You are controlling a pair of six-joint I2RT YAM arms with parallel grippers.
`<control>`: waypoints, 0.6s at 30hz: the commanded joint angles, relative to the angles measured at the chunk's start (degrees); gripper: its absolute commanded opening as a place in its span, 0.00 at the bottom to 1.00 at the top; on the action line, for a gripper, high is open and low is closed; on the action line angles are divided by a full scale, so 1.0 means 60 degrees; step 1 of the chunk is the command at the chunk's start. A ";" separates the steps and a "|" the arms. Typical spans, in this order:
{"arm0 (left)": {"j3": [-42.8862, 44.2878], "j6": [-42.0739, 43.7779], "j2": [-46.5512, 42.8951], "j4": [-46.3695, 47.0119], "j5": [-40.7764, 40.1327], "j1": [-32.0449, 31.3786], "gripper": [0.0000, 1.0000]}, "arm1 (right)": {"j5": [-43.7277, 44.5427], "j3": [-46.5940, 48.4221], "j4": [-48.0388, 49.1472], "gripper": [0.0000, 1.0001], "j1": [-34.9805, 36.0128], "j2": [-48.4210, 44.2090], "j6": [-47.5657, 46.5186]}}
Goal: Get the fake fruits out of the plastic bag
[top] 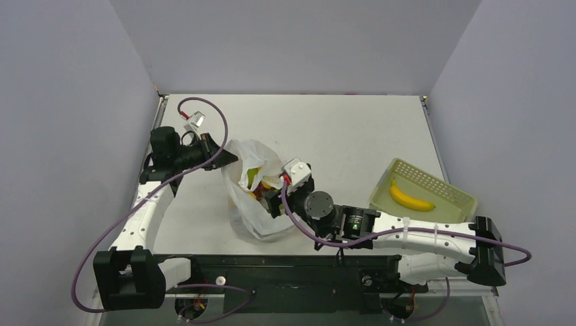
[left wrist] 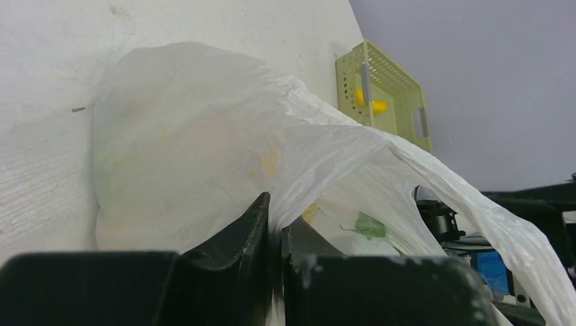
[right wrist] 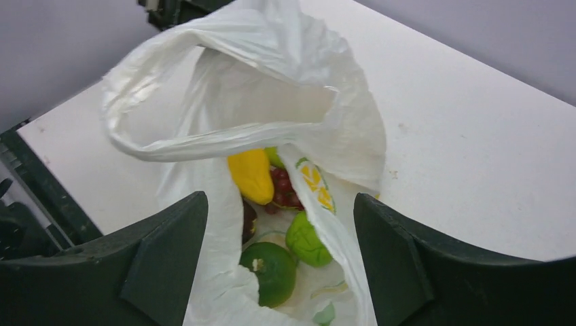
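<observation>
The left claw (left wrist: 275,214) is clenched on the plastic bag's (top: 251,221) rim; the right claw (right wrist: 278,200) gapes, released, over its mouth. The bag sits left of centre by the bench's (top: 339,129) near edge, fake fruits (right wrist: 275,268) inside.

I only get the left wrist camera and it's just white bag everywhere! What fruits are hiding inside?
Observer: The right wrist view looks straight into the plastic bag: a yellow lumpy piece, red grapes, a round green fruit and a lumpier green one.
Operator: Has one been grabbed yet?
Observer: No. The right gripper is open at the bag's mouth, gripping nothing.
Operator: What's the yellow thing way over there?
Observer: From the top view, it's a banana, lying alone in the basket.
</observation>
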 commanded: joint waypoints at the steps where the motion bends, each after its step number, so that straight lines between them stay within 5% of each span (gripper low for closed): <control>1: 0.0220 0.0600 -0.0289 -0.0597 -0.0465 -0.0138 0.09 | 0.0139 -0.0620 0.0836 0.75 -0.0611 0.0165 -0.0708; 5: 0.0729 0.1436 -0.0472 -0.1440 -0.1242 -0.0565 0.20 | -0.0045 -0.1254 0.1952 0.74 -0.0701 0.0561 -0.2693; 12: 0.1465 0.2181 -0.0434 -0.2089 -0.2442 -0.1250 0.39 | 0.0144 -0.1389 0.3195 0.73 -0.1014 0.1476 -0.3570; 18: 0.2058 0.2465 0.0224 -0.2275 -0.2785 -0.1556 0.37 | 0.1573 -0.0571 0.5246 0.69 -0.1493 0.3067 -0.4071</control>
